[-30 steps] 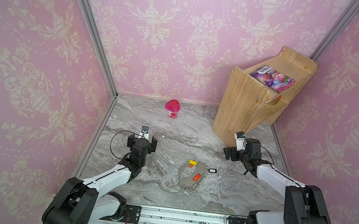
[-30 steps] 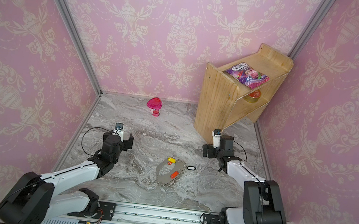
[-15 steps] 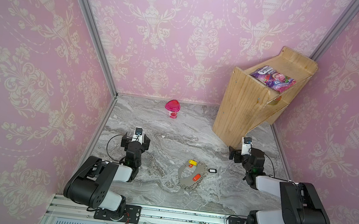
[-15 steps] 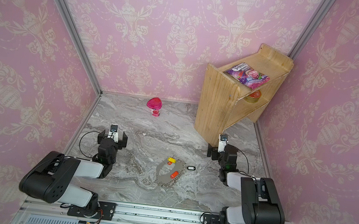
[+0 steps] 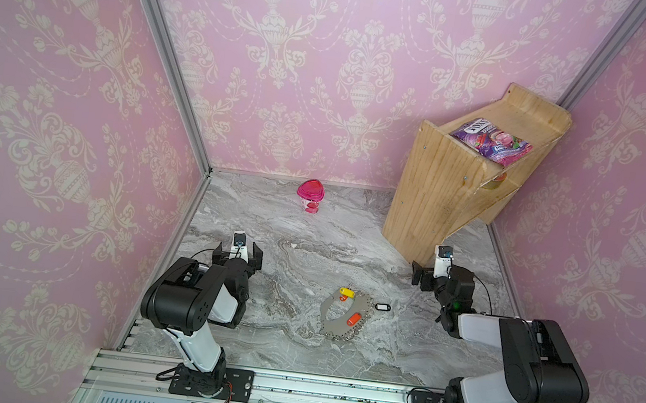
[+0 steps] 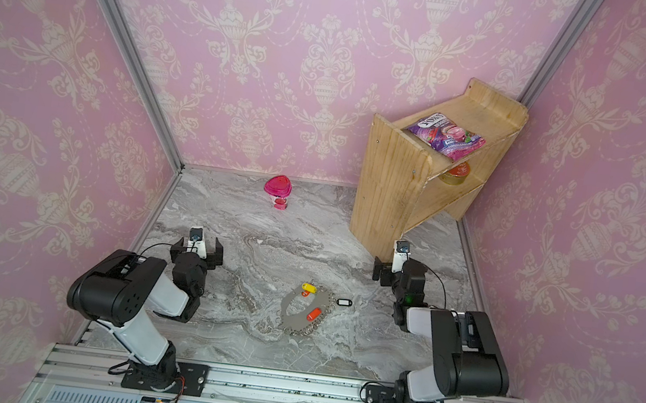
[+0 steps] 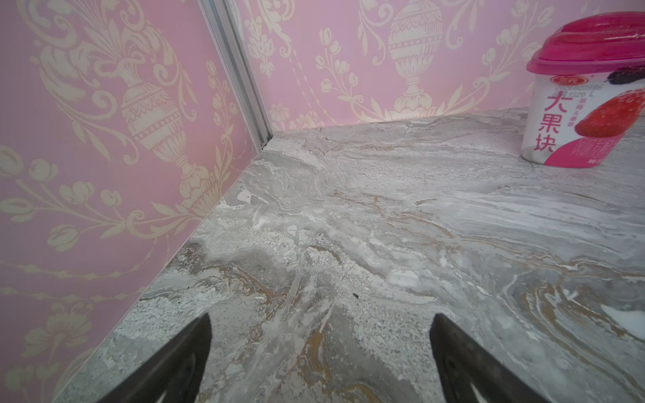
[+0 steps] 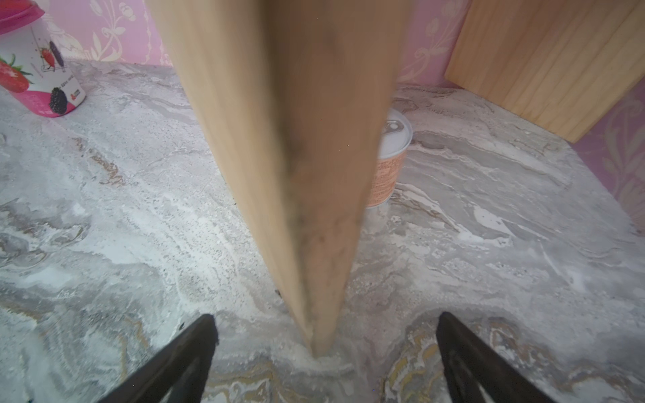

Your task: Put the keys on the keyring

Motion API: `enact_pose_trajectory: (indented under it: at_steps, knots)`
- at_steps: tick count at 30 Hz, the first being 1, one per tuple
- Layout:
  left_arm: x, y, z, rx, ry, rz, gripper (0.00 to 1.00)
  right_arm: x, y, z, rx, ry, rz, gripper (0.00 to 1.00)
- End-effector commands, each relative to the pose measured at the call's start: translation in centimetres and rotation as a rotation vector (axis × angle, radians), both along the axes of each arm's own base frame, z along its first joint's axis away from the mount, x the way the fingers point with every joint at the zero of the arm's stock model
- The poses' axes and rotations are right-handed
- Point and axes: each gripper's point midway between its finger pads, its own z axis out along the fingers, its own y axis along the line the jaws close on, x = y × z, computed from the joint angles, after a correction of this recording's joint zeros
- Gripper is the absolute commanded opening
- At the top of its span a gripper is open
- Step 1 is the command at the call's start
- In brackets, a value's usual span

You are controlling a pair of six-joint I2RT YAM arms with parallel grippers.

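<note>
Currently, the left fingers (image 7: 181, 359) stand spread wide with nothing between them. They sit low over bare bench (image 7: 384, 226) near its left edge and face the back-left corner. The right fingers (image 8: 181, 363) are likewise spread and empty, near the bench's right edge. The near corner of the wooden shelf (image 8: 296, 157) stands ahead between them, ungripped. Both arms are folded back toward the front edge, well apart from the work.

The keys (image 5: 382, 307), a black-framed tag with a small metal piece, lie flat mid-bench, somewhat toward the front edge. They rest just beside the outer rim of the keyring (image 5: 330, 316), on the side nearer the right arm. Whether the key is threaded onto one of the small rings or merely lies against them is too small to tell. A yellow tag (image 5: 347, 292) and a red tag (image 5: 353, 320) lie on the plate.

Assessment: no step is in hand, since neither arm is engaged. If the key is loose, the next move probably falls to the right arm. It would need to descend on the tag and pinch its narrow sides while the left fingers steady the plate. Threading would then demand fine alignment.
</note>
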Motion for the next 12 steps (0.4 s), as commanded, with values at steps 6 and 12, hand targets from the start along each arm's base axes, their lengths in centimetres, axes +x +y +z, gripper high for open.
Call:
enact_pose_trajectory:
  at_steps: [6, 12]
  knots:
    - [0.6, -0.21, 0.87, -0.031, -0.046, -0.013, 0.99, 0.84, -0.78, 0.39, 0.015, 0.002, -0.049, 1.0]
    - [0.66, -0.16, 0.93, -0.03, -0.046, -0.009, 0.99, 0.88, -0.82, 0.42, 0.022, 0.002, -0.046, 1.0]
